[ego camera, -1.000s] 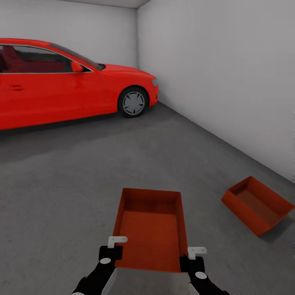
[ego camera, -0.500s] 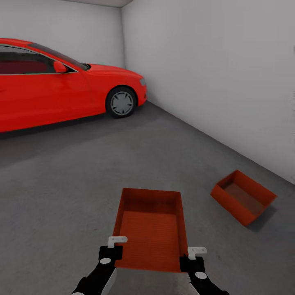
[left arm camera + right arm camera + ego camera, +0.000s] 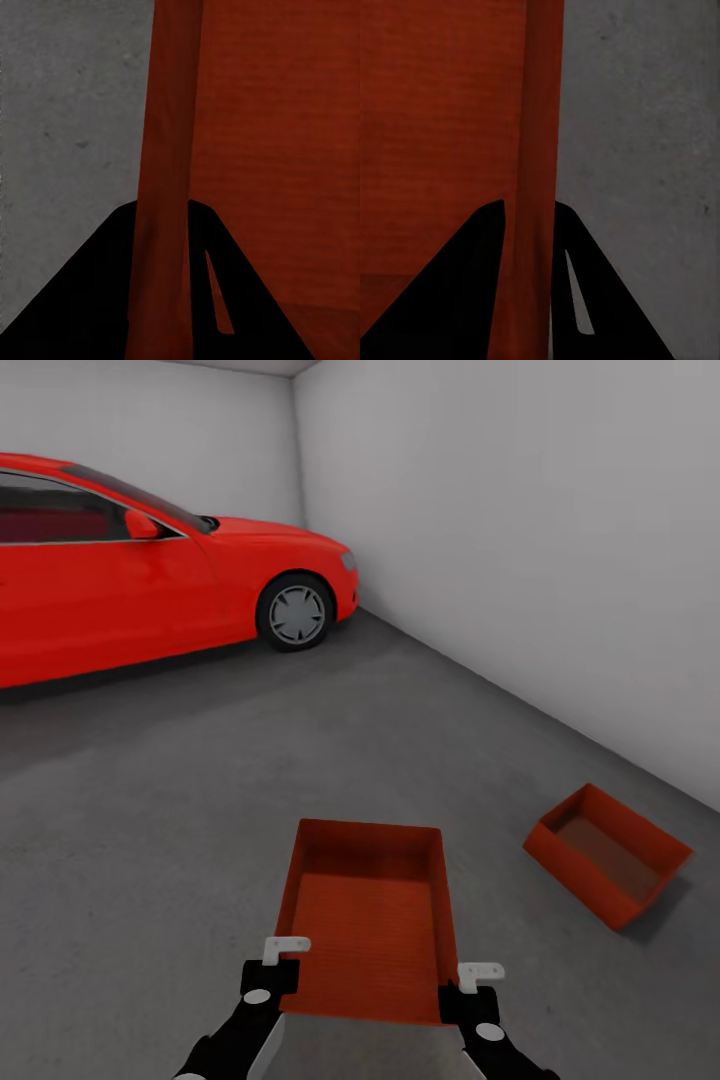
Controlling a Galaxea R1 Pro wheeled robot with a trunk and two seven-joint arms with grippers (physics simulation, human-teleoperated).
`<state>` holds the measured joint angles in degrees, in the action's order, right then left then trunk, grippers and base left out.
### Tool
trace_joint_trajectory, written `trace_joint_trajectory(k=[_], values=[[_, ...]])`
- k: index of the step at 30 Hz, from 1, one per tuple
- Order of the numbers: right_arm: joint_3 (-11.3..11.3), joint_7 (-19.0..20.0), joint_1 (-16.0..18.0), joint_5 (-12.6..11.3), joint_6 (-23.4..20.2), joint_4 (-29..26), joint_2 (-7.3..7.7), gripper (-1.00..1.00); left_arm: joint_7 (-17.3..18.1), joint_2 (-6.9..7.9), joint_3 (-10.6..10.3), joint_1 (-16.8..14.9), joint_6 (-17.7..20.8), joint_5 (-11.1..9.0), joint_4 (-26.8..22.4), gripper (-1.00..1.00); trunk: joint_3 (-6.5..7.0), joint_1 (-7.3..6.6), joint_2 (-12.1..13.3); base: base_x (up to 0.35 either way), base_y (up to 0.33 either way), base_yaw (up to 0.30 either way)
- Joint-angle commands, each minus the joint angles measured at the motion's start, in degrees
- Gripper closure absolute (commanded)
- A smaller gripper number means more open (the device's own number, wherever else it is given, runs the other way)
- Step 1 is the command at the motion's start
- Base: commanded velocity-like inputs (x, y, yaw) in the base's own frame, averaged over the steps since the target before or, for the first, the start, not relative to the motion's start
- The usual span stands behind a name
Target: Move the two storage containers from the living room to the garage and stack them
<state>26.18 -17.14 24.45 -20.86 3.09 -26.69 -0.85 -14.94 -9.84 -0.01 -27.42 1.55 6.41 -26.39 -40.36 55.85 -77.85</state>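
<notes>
Held out front over the dark grey floor (image 3: 200,810) of the garage: one orange-red container (image 3: 368,920), left gripper (image 3: 282,966) clamped on its left wall, right gripper (image 3: 468,988) clamped on its right wall. Resting on the floor off to the right, near the white wall (image 3: 560,560): the second container (image 3: 607,855), well apart from the first. Parked at the far left: a red car (image 3: 150,590).

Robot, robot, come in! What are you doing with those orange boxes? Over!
Left gripper and right gripper clamp the carried container's side walls. Second container sits on the garage floor, ahead-right by the wall. Nothing between them.
</notes>
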Motion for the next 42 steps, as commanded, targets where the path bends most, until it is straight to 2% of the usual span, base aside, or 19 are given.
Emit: trace_joint_trajectory(k=[1,10,21,36,42], values=[[0.54,-0.96,0.02,0.21,0.42,5.07,1.07,1.00,1.94,0.00,0.45,-0.09,0.21,-0.52,0.10,1.00,-0.04,0.03,-0.02,0.303,0.151,0.000],[0.54,-0.96,0.00,0.21,0.42,5.07,1.03,1.00,1.88,-0.02,0.45,-0.09,0.19,-0.48,0.08,1.00,-0.04,0.03,-0.02,0.284,0.111,0.000],[0.54,-0.96,-0.01,0.21,0.42,5.07,1.02,1.00,1.85,-0.02,0.45,-0.09,0.15,-0.49,0.11,1.00,-0.04,0.03,-0.02,0.064,0.006,0.000],[0.54,-0.96,0.01,0.21,0.42,5.07,1.03,1.00,1.85,0.00,0.45,-0.09,0.12,-0.47,0.09,1.00,-0.04,0.03,-0.02,0.316,0.000,0.000],[0.54,-0.96,0.01,0.21,0.42,5.07,1.02,1.00,1.84,0.00,0.45,-0.09,0.21,-0.44,0.09,1.00,-0.04,0.03,-0.02,0.045,0.000,-0.103]])
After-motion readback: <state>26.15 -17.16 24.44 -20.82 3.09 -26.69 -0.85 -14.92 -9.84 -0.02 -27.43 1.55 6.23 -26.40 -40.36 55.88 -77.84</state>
